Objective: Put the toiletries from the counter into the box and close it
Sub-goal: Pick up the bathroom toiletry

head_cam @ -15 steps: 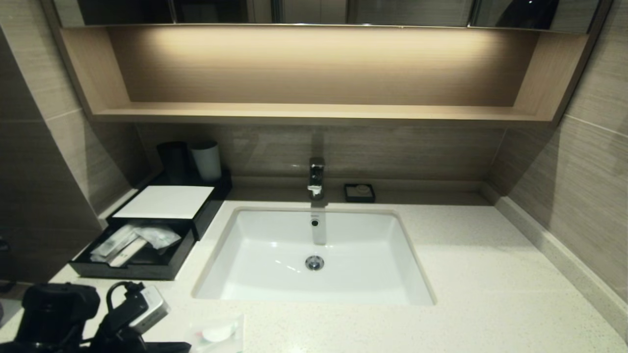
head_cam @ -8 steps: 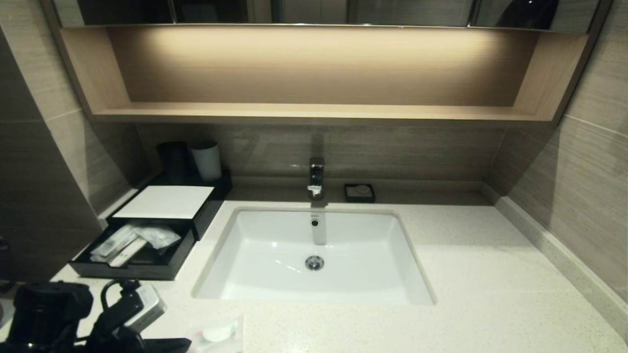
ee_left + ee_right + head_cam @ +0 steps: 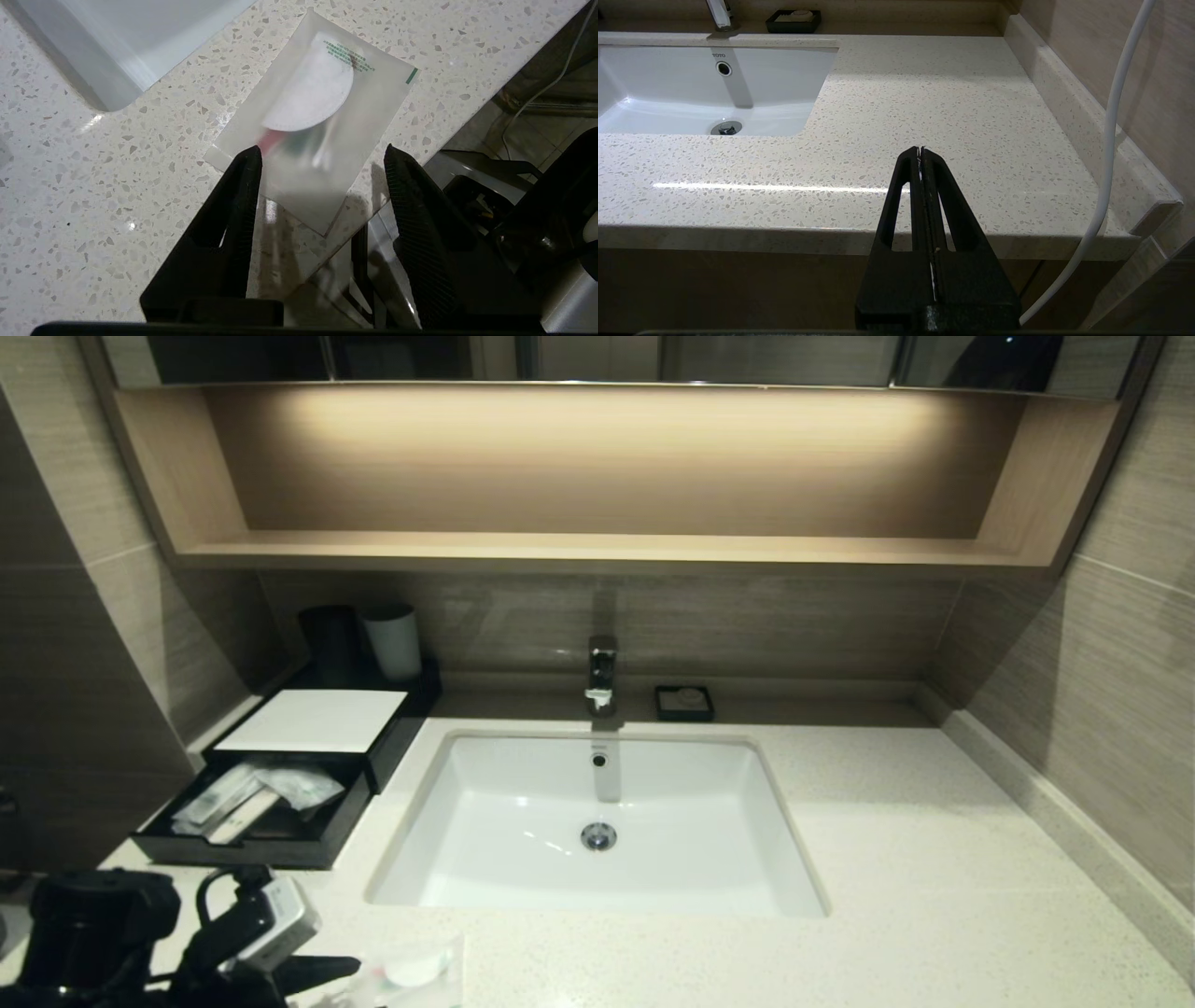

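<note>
A squarish clear packet with a white round disc point(image 3: 413, 971) lies on the speckled counter point(image 3: 934, 859) near its front edge, in front of the sink's left front corner. My left gripper point(image 3: 327, 980) is just to its left, open. In the left wrist view the packet point(image 3: 313, 116) lies flat just ahead of the gripper point(image 3: 322, 149), its near corner between the fingers, nothing held. The black box point(image 3: 313, 721) with its white top panel stands at the back left. Its drawer point(image 3: 187, 845) is pulled out and holds a long thin packet point(image 3: 229, 803) and another packet point(image 3: 301, 784). My right gripper point(image 3: 920, 150) is shut and empty, before the counter's right front edge.
The white sink basin point(image 3: 523, 803) with a tap point(image 3: 602, 672) sits mid-counter. A small black dish point(image 3: 684, 703) stands behind it. Two cups point(image 3: 392, 642) stand on a black tray behind the box. A raised ledge point(image 3: 1055, 821) borders the right side. A wooden shelf point(image 3: 597, 551) hangs above.
My left arm has shifted a little. In the head view its finger tip now sits higher and closer to the disc packet. The packet and the box have not moved.
</note>
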Motion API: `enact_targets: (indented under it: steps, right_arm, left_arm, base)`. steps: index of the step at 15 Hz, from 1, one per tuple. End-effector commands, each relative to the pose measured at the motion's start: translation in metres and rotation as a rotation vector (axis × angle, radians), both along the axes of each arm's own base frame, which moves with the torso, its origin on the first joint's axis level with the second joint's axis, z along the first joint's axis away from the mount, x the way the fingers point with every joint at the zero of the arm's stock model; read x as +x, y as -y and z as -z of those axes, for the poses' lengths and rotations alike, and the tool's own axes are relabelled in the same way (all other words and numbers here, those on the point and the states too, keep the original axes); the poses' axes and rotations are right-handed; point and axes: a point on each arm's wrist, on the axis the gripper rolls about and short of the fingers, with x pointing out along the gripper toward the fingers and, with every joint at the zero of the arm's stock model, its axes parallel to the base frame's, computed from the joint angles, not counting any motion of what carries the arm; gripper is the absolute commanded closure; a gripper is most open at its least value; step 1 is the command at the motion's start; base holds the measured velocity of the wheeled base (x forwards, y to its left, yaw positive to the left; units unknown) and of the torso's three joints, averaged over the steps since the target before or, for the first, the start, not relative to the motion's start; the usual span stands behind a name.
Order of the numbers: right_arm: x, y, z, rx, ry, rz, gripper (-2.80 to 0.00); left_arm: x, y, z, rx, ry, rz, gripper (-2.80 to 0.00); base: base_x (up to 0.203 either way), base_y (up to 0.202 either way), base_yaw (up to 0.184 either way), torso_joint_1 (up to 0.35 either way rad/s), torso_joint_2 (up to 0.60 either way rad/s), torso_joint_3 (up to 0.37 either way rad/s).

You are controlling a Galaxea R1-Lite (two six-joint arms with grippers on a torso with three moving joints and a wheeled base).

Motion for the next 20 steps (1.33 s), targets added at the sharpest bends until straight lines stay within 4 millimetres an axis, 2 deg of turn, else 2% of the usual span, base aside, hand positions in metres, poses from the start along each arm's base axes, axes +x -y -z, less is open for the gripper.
enact_targets:
  steps: [1, 20]
  right_arm:
    - [0.000, 0.000, 0.000, -0.001, -0.001, 0.000, 0.00]
    - [0.000, 0.000, 0.000, -0.001, -0.001, 0.000, 0.00]
  left_arm:
    - [0.000, 0.000, 0.009, 0.012, -0.042, 0.012, -2.80]
    - [0.002, -0.001, 0.021, 0.040, -0.067, 0.020, -2.80]
  base:
    - [0.000, 0.000, 0.000, 0.000, 0.00, 0.000]
    - [0.000, 0.000, 0.000, 0.000, 0.00, 0.000]
